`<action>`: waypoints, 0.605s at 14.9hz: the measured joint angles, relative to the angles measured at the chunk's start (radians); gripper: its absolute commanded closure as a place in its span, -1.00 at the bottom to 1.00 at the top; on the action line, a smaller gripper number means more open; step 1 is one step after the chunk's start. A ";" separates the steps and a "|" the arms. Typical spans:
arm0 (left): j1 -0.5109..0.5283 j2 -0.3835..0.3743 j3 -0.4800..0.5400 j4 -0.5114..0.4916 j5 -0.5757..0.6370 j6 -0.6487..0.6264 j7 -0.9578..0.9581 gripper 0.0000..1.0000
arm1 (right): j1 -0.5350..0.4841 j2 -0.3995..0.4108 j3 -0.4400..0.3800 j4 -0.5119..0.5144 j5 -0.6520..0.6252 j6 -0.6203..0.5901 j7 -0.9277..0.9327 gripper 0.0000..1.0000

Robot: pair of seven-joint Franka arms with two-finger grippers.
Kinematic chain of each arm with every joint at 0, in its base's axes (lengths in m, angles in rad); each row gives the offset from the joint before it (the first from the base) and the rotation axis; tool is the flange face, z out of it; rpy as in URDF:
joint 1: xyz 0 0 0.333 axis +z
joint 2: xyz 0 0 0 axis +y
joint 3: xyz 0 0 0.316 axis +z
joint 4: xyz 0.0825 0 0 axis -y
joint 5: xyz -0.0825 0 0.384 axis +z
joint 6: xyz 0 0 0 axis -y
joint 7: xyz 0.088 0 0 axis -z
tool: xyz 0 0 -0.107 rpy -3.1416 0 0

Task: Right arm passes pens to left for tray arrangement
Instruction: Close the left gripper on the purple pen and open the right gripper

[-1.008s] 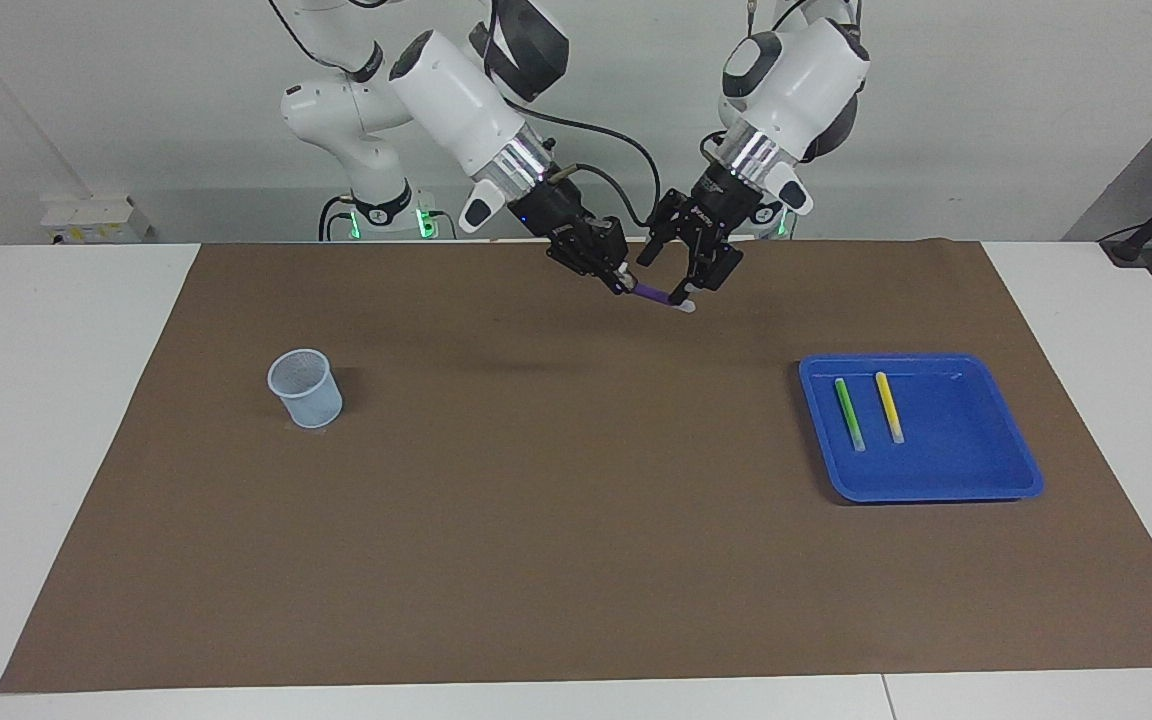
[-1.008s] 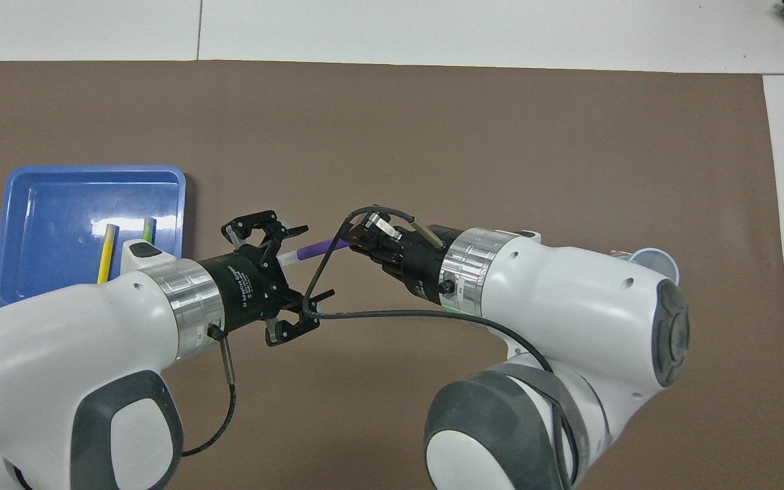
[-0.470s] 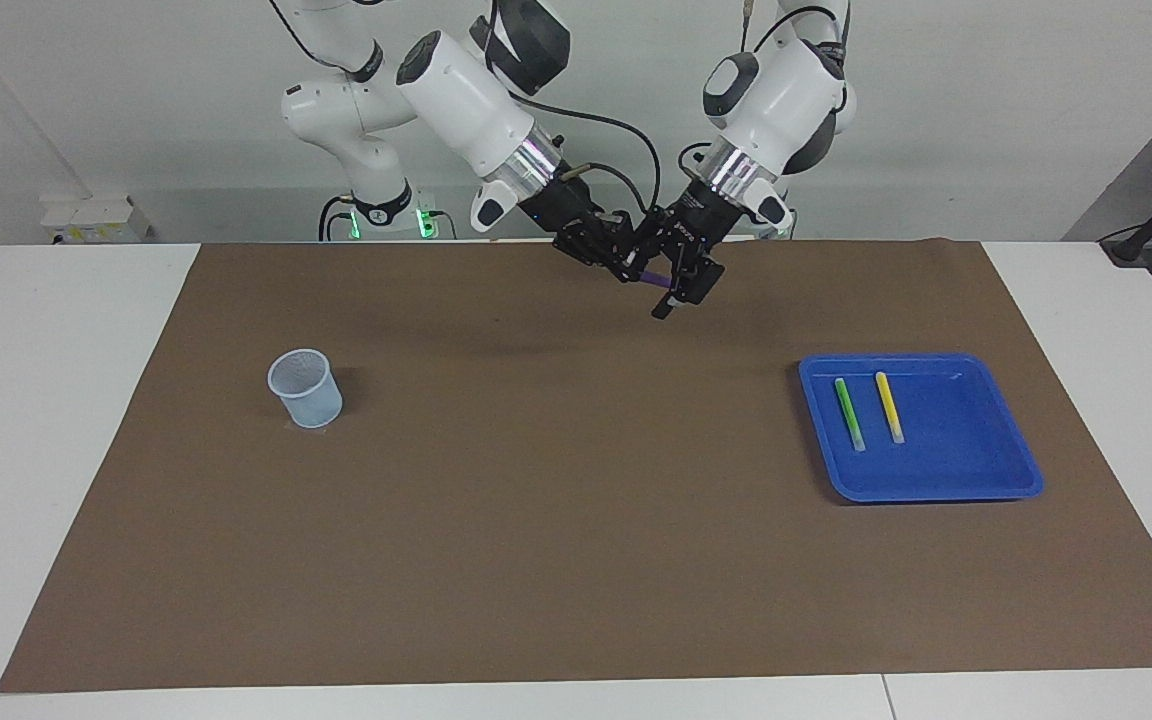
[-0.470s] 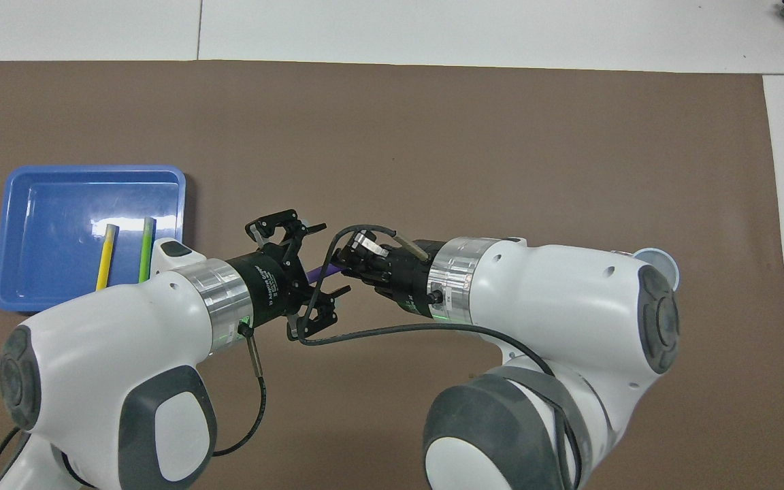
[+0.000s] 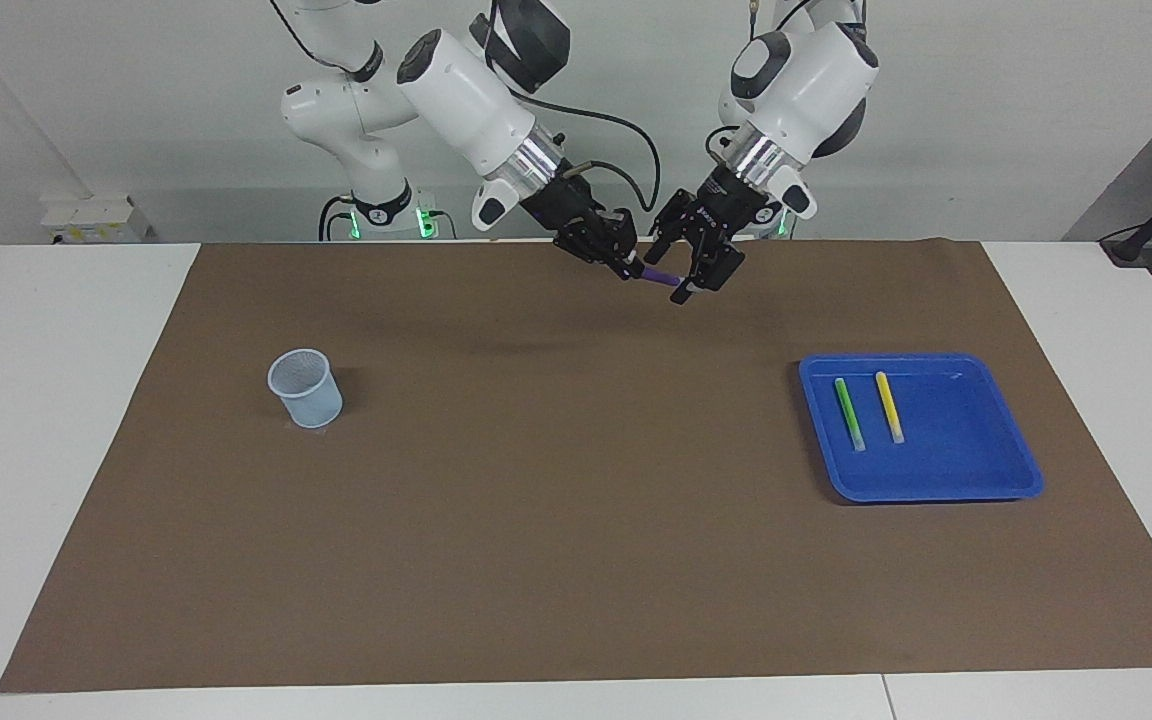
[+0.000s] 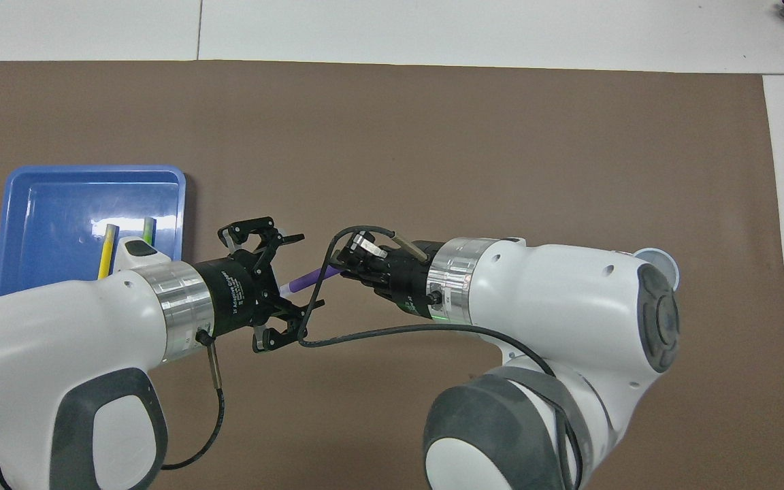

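The purple pen (image 5: 658,278) (image 6: 312,276) hangs in the air over the mat near the robots, with my right gripper (image 5: 626,267) (image 6: 347,268) shut on one end. My left gripper (image 5: 684,274) (image 6: 300,275) is open, and the pen's pale end lies between its spread fingers without being clamped. The blue tray (image 5: 936,488) (image 6: 92,171) sits toward the left arm's end of the table. In it the green pen (image 5: 848,412) (image 6: 148,228) and the yellow pen (image 5: 889,407) (image 6: 105,255) lie side by side, partly hidden by the left arm in the overhead view.
A pale blue mesh cup (image 5: 304,388) (image 6: 657,258) stands toward the right arm's end of the table, mostly hidden under the right arm in the overhead view. A brown mat (image 5: 556,520) covers the white table. A black cable (image 6: 378,331) loops above the two grippers.
The right gripper lowered the purple pen slightly. The left gripper moved in around the pen, then drew back a little toward its own end, staying open.
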 measured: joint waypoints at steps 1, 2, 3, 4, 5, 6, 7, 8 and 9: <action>0.000 -0.001 -0.001 0.000 0.000 0.000 0.001 -0.81 | 0.000 0.000 0.000 0.000 0.000 0.000 0.000 1.00; 0.000 -0.001 -0.002 0.000 0.000 0.000 0.002 -0.81 | 0.000 0.000 0.000 0.000 0.000 0.000 0.000 1.00; 0.000 -0.001 -0.002 -0.001 0.000 0.000 0.003 -0.81 | 0.000 0.000 0.000 0.000 0.000 0.000 0.000 1.00; 0.000 -0.001 -0.002 -0.002 0.000 0.002 0.004 -0.80 | 0.000 0.000 0.000 0.000 0.000 0.000 -0.003 1.00; 0.000 -0.001 -0.002 -0.003 0.000 0.006 0.004 -0.81 | 0.000 0.000 0.000 0.000 0.000 0.000 -0.010 1.00; 0.000 -0.001 -0.002 -0.005 0.000 0.010 0.004 -0.81 | 0.000 0.000 0.000 0.000 0.000 0.000 -0.015 1.00; 0.000 -0.001 -0.002 -0.006 0.000 0.012 0.004 -0.81 | 0.000 0.000 0.000 0.000 0.000 0.000 -0.017 1.00; 0.000 -0.001 -0.003 -0.006 0.000 0.014 0.004 -0.80 | 0.000 0.000 0.000 0.000 0.000 0.000 -0.019 1.00; 0.000 -0.001 -0.003 -0.006 0.000 0.017 0.005 -0.80 | 0.000 0.000 0.000 0.000 0.000 0.000 -0.019 1.00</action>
